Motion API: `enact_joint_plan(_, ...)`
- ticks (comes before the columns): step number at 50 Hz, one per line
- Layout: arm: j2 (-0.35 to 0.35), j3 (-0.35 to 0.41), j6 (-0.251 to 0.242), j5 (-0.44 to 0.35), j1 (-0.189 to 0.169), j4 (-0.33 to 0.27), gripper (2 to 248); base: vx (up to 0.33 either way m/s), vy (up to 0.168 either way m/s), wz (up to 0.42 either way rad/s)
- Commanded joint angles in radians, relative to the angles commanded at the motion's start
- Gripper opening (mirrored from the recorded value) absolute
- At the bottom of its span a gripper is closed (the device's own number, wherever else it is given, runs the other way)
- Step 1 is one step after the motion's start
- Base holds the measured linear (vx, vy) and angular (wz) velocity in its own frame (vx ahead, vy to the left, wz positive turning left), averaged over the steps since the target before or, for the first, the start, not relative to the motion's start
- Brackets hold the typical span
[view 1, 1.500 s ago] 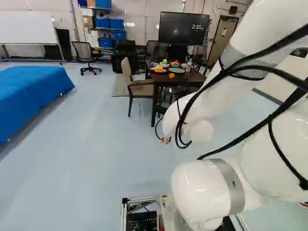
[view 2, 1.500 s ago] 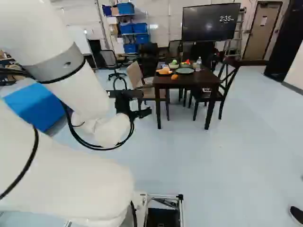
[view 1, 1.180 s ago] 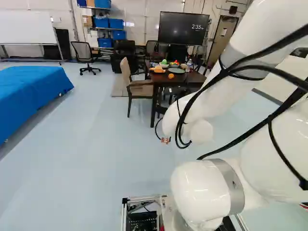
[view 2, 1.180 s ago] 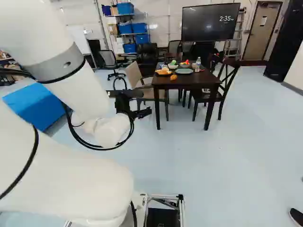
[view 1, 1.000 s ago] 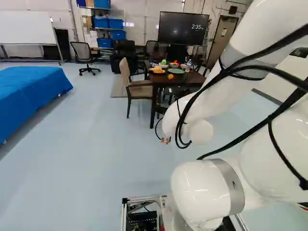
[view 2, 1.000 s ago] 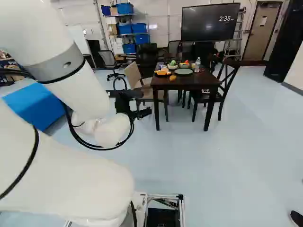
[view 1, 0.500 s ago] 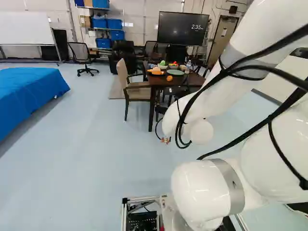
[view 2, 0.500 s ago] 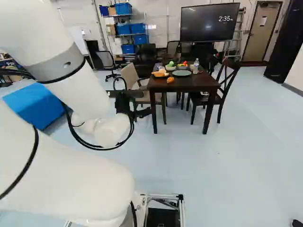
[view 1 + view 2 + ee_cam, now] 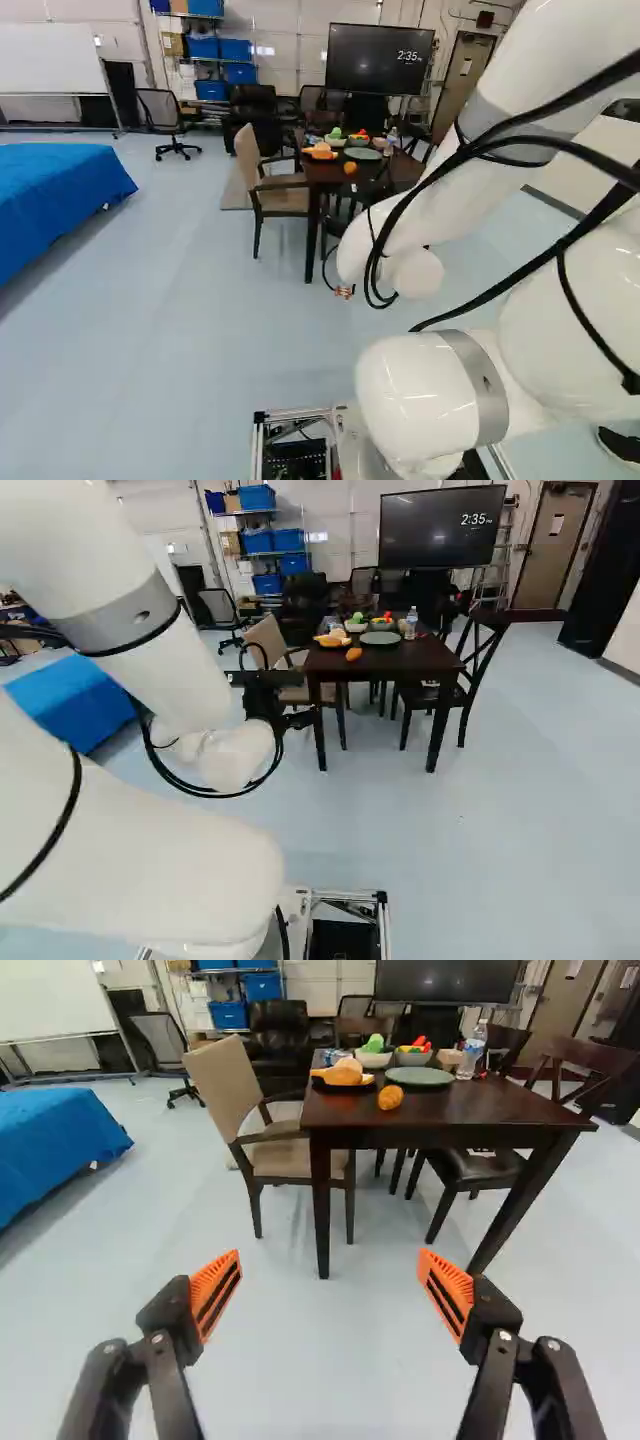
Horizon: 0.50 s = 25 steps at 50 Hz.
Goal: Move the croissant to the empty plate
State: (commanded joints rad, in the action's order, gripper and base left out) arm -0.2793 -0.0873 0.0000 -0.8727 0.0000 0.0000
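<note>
Croissant point(image 9: 390, 1097) lies well ahead of the gripper point(image 9: 303, 719).

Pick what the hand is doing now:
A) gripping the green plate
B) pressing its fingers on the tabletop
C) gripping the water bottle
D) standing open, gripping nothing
D: the hand has its orange pads wide apart with nothing held between them, and the table stands out ahead of it.

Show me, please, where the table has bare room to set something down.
Bare: the table's near part, between the green plate, the orange item and the cross-backed chair. That plate looks bare too. Crowded: around the two bowls, the bottle and the dark plate of food.
</note>
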Motion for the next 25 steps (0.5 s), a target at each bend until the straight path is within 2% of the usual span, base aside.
enact_joint_plan(25,0.0,0.0,0.0,0.0,0.0,0.0,237,0.164,-0.054,-0.007)
